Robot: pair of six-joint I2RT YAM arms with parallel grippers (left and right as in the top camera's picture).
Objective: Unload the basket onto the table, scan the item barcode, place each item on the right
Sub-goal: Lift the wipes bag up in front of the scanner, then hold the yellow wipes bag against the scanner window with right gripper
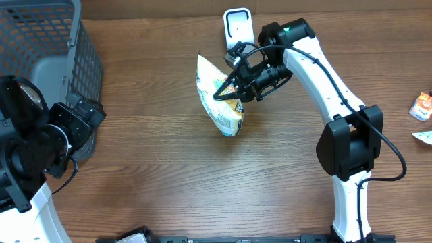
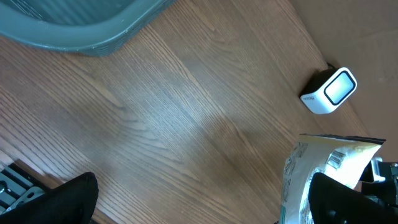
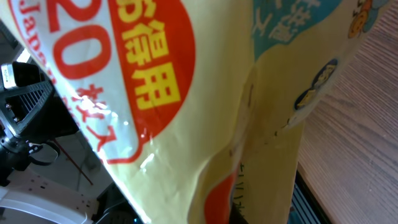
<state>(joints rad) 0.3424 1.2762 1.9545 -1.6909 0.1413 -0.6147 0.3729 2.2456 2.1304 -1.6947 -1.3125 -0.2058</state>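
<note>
Working on a wooden table, mesh basket sitting at the far left corner, not in play. Reaching in with the right arm toward the back edge. Holding a yellow snack bag in the right claw, jaws pinched almost shut on the bag's side. Bag hanging roughly upright just in front of the scanner, near but apart; not able to tell whether its lower end is touching the table. Parking the left claw by the basket, spread fully wide, gripping nothing.

Judging the step as presenting the code to the scanner window. Spotting a barcode near the bag's top edge in the left wrist view, seemingly facing leftward rather than at the scanner. Doing this well probably meaning:
- turning the bag until that panel is squarely facing the window
- holding steady against glare and wrinkles
- stopping short of bumping the scanner

Risking a slip with such a thin pinch on crinkly film.
</note>
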